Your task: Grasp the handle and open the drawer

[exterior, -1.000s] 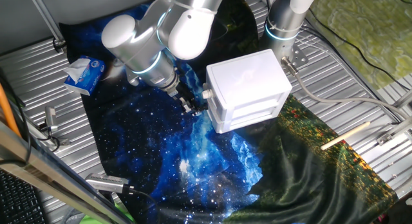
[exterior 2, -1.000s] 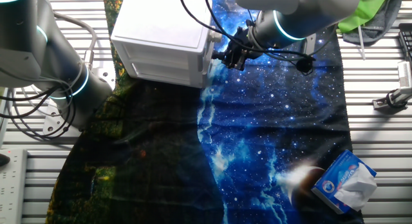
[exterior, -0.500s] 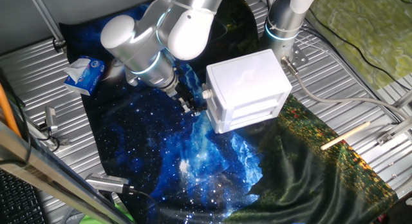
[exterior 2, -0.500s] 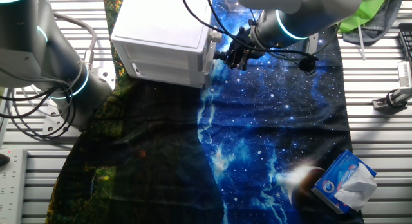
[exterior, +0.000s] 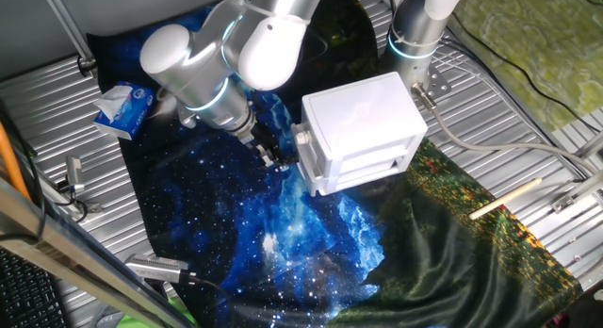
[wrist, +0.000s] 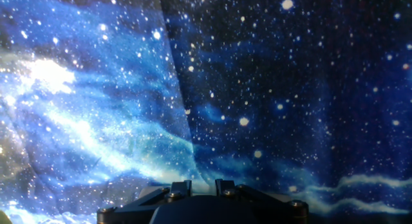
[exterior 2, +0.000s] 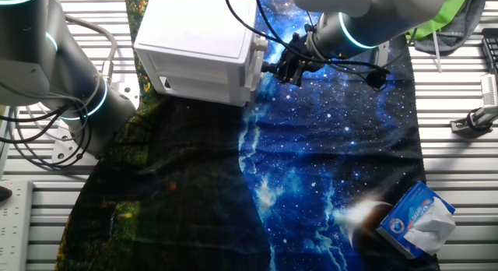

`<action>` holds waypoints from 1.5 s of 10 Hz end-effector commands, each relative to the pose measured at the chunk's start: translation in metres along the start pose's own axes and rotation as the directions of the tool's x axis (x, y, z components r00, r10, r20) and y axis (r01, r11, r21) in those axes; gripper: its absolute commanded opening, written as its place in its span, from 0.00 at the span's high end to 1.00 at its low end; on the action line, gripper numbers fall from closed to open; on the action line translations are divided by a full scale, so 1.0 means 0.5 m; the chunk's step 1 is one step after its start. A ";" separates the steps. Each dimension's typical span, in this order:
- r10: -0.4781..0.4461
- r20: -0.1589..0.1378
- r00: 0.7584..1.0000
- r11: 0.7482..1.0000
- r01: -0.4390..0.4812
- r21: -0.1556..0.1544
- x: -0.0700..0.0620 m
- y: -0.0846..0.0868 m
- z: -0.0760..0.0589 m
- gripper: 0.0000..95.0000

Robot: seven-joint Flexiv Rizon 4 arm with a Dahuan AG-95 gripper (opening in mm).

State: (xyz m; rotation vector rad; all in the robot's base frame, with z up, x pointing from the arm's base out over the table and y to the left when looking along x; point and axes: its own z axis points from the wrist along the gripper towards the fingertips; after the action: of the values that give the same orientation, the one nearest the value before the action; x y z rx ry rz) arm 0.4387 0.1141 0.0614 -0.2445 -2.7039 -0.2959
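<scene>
The white cabinet [exterior: 363, 116] stands on the starry cloth; it also shows in the other fixed view [exterior 2: 194, 45]. Its drawer [exterior: 303, 151] sticks out a little from the cabinet's side, seen too in the other fixed view [exterior 2: 257, 54]. My gripper [exterior: 280, 158] is at the drawer front, its dark fingers closed around the handle [exterior 2: 266, 67], which is mostly hidden between them. The gripper also shows in the other fixed view [exterior 2: 274, 68]. The hand view shows only blue starry cloth [wrist: 193, 89] and the hand's dark base; neither the handle nor the drawer shows there.
A second robot arm [exterior: 419, 26] stands behind the cabinet, close to it [exterior 2: 54, 68]. A blue tissue pack [exterior: 122, 109] lies on the cloth's far corner [exterior 2: 418, 218]. A wooden stick [exterior: 506, 198] lies on the metal table right of the cabinet.
My arm and gripper have moved away from the cabinet, and the drawer front has slid out a little with them.
</scene>
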 end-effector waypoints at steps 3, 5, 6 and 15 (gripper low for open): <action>-0.001 -0.001 1.000 1.000 0.001 0.003 -0.005 -0.001 -0.007 1.00; 0.000 0.000 1.000 1.000 0.000 0.004 -0.006 -0.002 -0.005 1.00; 0.000 0.001 1.000 1.000 0.000 0.005 -0.007 -0.002 -0.005 1.00; 0.009 0.021 1.000 0.999 -0.009 0.032 -0.020 -0.004 -0.011 1.00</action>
State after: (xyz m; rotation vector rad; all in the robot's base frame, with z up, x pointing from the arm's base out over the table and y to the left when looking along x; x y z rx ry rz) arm 0.4495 0.1092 0.0618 -0.2520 -2.7283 -0.2462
